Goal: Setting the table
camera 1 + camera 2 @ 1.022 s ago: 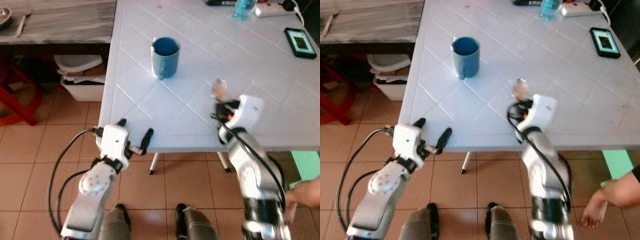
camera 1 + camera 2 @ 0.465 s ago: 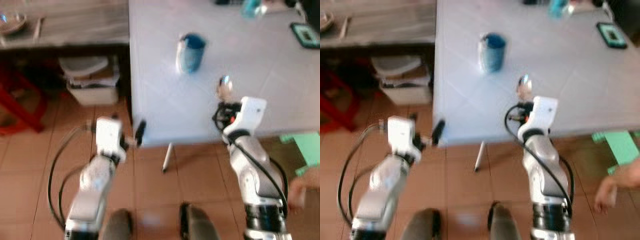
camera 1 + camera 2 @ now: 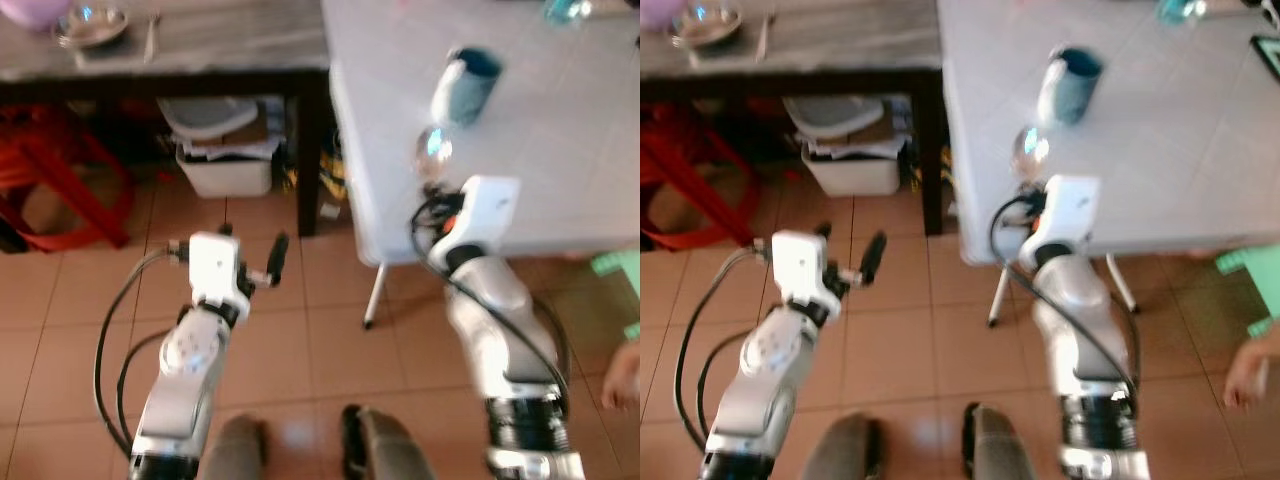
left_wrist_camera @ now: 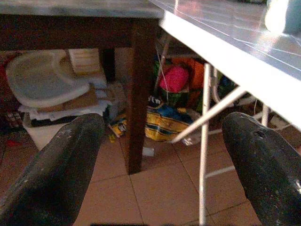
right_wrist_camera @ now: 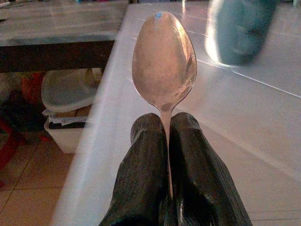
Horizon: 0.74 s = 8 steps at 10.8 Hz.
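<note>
Spoon (image 5: 164,63) gripped by its handle in right tool (image 5: 167,123), fingers (image 5: 146,155) pressed together on the thin stem, bowl standing up past the fingertips. Seen from the head, bowl of spoon shining above the near corner of the white counter (image 3: 560,170), right tool held just over that edge. Blue mug (image 3: 466,85) standing farther in on white counter, beyond the spoon, apart from it; blurred in the right wrist view.

Left tool (image 3: 252,265) hanging out over the tiled floor (image 3: 300,340), well apart from white counter, fingers (image 4: 66,160) spread wide with nothing between them. Through the gap: a dark wooden leg (image 4: 138,94), white counter's thin metal legs (image 4: 203,155), a white bin (image 4: 47,89) with a lid and some bright packets on the floor below.

Left of white counter, a grey counter (image 3: 230,40) carrying a metal bowl (image 3: 88,24) and another spoon-like utensil (image 3: 150,35) beside it, too blurred to tell more. White bin tucked beneath grey counter, a red stool (image 3: 60,190) beside it. At the right edge, part of a person's hand (image 3: 625,370) low near the floor and a green stool (image 3: 615,265). Whole head view blurred.
</note>
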{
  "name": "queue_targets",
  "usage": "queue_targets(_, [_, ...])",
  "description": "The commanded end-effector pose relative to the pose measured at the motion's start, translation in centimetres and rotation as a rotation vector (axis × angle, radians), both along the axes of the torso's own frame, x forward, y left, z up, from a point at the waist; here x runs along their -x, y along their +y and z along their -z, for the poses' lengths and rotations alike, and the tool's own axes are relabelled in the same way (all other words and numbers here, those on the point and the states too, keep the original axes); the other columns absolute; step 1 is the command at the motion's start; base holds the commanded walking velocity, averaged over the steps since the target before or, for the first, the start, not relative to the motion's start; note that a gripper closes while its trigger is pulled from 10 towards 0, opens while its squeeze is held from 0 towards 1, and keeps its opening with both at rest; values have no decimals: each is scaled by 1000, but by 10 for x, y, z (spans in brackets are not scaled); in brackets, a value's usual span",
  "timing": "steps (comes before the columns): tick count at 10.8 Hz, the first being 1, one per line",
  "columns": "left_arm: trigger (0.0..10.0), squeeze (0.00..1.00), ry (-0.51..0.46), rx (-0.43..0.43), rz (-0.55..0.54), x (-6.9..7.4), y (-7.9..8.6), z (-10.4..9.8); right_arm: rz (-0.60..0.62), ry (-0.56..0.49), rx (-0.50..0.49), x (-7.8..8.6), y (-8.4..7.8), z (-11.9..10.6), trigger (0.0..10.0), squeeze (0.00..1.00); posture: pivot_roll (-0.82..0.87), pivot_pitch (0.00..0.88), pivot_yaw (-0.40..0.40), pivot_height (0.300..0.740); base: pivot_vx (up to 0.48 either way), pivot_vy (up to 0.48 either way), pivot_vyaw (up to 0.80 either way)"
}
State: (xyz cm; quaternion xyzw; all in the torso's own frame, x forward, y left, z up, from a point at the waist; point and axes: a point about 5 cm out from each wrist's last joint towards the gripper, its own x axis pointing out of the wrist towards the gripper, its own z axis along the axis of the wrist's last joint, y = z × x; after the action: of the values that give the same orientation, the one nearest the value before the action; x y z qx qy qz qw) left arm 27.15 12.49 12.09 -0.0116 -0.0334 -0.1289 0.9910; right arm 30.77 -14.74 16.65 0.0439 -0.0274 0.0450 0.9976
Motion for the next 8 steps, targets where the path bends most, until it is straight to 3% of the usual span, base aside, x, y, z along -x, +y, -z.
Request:
queue_targets(1, [10000, 0, 22, -12, -39, 3, 9, 6, -38, -22, -9, 0, 9, -4, 0, 0, -47, 215, -26, 740, 0, 465, 0])
queue_targets(2, [10000, 0, 20, -12, -40, 3, 9, 6, -38, -23, -6, 0, 8, -4, 0, 0, -48, 217, -25, 740, 0, 465, 0])
queue_targets(4, [10000, 0, 18, -9, -61, 0, 11, 5, -39, -34, 7, -1, 7, -4, 0, 0, -49, 216, -22, 740, 414, 242, 0])
queue_targets(8, [10000, 0, 1, -15, -64, -3, 11, 1, -48, -46, 20, -2, 8, -6, 0, 0, -50, 213, -19, 740, 462, 0, 0])
